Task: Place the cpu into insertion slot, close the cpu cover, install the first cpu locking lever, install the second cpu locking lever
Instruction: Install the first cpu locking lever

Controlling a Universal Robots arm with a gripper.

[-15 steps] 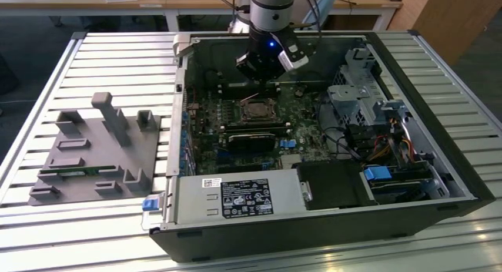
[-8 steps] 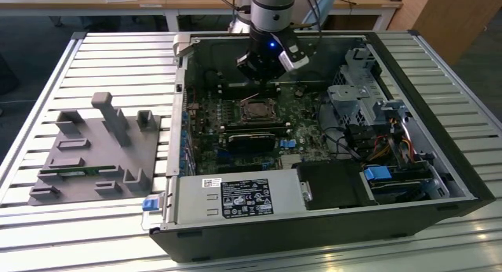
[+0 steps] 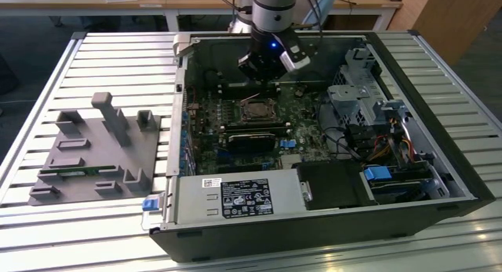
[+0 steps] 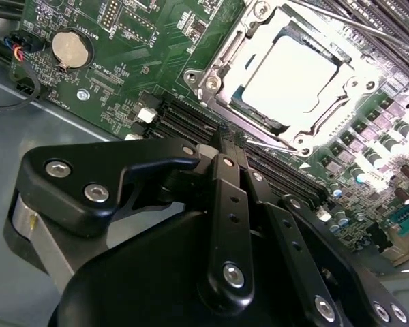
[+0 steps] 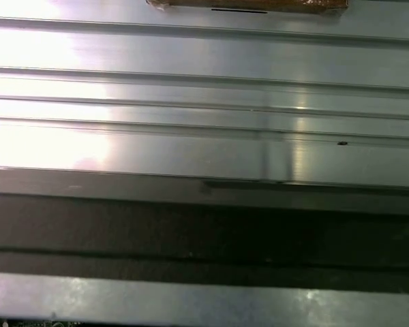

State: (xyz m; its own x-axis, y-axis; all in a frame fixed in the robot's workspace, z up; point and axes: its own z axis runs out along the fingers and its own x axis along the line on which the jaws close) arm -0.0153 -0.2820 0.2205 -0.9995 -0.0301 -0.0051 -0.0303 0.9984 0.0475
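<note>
The cpu [image 4: 294, 75] sits in the slot [image 4: 226, 51] beneath the shut cover [image 4: 327, 112]. The clenched, empty pincer [image 4: 232, 139] hovers beside it.

Slatted metal worktable [image 3: 117, 54] bears an open computer case [image 3: 439, 166]. Beyond the worktable's far edge: wooden desk [image 3: 196, 2], dark floor [image 3: 32, 31]. Overhead light glares off the slats.

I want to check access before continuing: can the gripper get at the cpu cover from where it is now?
Probably yes. The gripper hangs inside the open case just beside the cpu cover, and nothing stands between them in the second wrist view.
</note>
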